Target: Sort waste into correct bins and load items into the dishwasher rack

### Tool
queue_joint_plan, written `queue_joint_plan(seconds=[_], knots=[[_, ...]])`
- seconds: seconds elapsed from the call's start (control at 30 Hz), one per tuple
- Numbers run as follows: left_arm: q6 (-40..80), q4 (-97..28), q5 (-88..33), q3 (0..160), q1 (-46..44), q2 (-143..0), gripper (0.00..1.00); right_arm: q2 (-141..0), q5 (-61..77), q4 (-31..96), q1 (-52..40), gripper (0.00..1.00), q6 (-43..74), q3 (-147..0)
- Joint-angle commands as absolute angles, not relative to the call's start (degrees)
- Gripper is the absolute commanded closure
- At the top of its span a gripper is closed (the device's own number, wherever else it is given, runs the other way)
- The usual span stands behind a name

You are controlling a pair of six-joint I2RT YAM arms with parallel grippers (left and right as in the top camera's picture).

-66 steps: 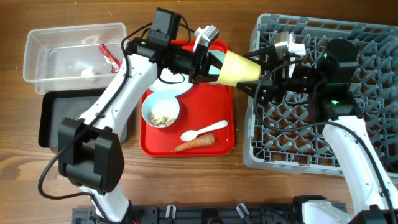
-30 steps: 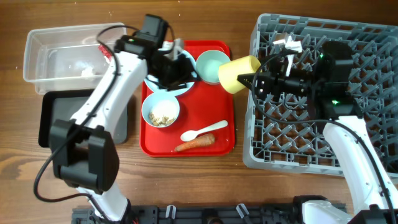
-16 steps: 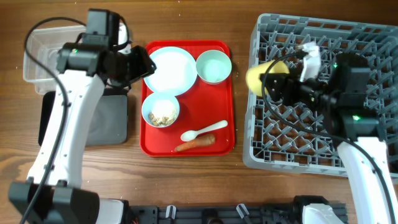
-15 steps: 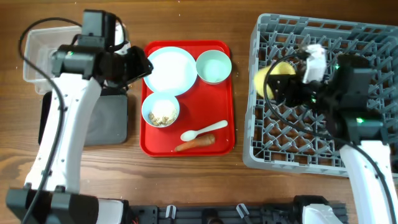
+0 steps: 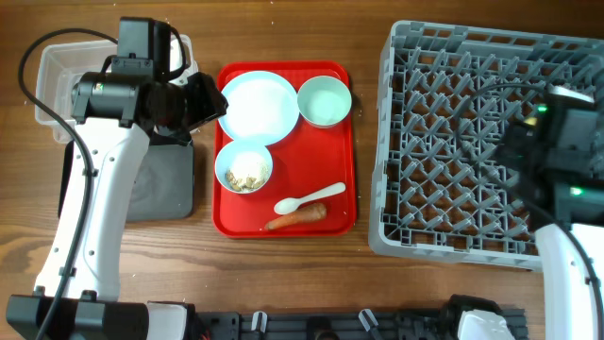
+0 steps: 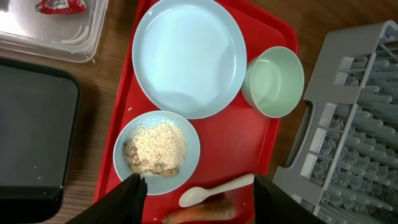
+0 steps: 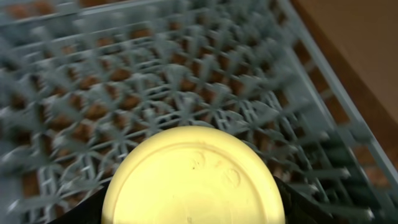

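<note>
Now the handover is over and the arms have parted. Nearest the table's front edge, on the flat red tray (image 5: 335, 161), a thin orange carrot piece (image 5: 295, 216) lies just beside a white plastic spoon (image 5: 309, 198). Behind them sits a pale blue bowl of beige crumbs (image 5: 243, 170), then the pale blue round plate (image 5: 255, 106) and an empty pale green bowl (image 5: 324, 100) at the tray's far edge.

The left gripper (image 6: 199, 183) has drawn back to the tray's far left corner, its jaws partly open and holding nothing. Left of the tray lie the black rectangular tray (image 5: 165, 194) and, beyond it, the clear plastic tub (image 5: 52, 85), with the crumpled red wrapper (image 6: 60, 5) inside.

The right gripper (image 7: 189, 208) has carried the small yellow cup (image 7: 193, 174) from the left edge of the large grey dishwasher rack (image 5: 453, 170) toward its right edge. Its jaws are closed around the cup, above the pegs. From overhead the arm hides the cup. The cup seems near release, and it must settle between the upright pegs.
</note>
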State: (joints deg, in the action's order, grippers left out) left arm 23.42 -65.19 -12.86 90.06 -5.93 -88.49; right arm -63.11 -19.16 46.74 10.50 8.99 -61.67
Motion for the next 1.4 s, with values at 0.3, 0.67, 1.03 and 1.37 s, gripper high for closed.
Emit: queue_joint_plan(seconds=[0.3,0.67,1.03,1.37], knots=[[22.74,-65.45,-11.92,90.43,-5.72,-87.70,0.43,-74.41,-7.60,43.94,34.89,0.50,12.25,-63.11],[22.72,-66.57,-11.92,90.43,-5.72,-87.70,0.43,-83.46,-9.52,38.76,37.58,0.50,13.72,-63.09],[22.72,-66.89,-11.92,90.43,-5.72,-87.70,0.43,-85.17,-10.31,35.38,37.60,0.50,14.00,-63.11],[22.74,-66.89,-11.92,90.43,-5.72,-87.70,0.43,-81.80,-10.94,34.20,37.60,0.50,13.52,-63.11]])
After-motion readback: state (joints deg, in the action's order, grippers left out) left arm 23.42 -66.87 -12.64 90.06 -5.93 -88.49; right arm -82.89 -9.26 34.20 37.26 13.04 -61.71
